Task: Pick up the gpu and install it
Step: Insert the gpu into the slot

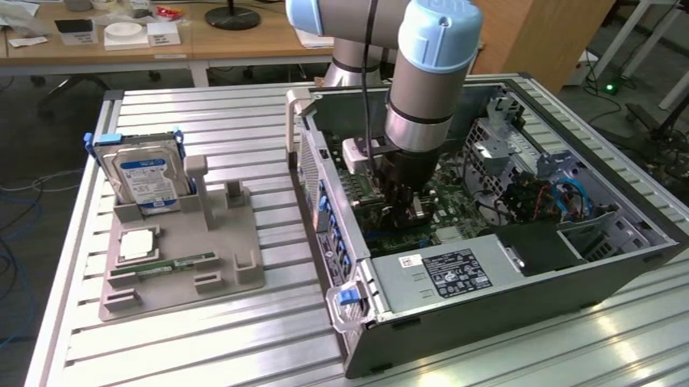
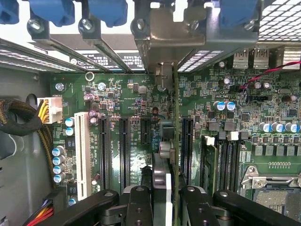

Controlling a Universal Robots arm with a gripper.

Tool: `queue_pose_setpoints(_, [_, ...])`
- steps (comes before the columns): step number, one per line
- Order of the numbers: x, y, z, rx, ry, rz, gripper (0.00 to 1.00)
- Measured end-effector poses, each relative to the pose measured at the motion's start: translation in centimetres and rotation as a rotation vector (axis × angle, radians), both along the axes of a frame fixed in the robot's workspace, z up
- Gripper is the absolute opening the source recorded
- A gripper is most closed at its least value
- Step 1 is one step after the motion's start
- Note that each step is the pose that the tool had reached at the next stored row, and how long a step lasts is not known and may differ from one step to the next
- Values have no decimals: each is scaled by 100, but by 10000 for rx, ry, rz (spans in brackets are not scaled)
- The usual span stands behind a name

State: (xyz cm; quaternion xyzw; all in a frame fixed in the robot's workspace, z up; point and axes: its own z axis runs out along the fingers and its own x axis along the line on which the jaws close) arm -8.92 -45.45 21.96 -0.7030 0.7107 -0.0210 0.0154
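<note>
Over green motherboard (image 2: 127, 101), thin gpu (image 2: 174, 141) (edge-on)

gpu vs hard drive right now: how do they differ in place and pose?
The gpu sits edge-on in the gripper, inside the case above the motherboard; the hard drive stands upright in the grey holder outside it. The gpu is thin and dark; the hard drive is thick, silver, blue-labelled. Both stand on edge.
</note>
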Motion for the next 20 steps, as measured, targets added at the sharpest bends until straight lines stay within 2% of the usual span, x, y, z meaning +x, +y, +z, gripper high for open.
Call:
queue_pose_setpoints(8, [-11,0,-7,1,-1,3,29])
queue_pose_setpoints(13, [-15,-1,-38,-7,5,1,29])
queue_pose_setpoints(16, [-17,0,-88,-3,2,-2,29])
queue_pose_setpoints(20, [-16,0,-96,-3,2,0,29])
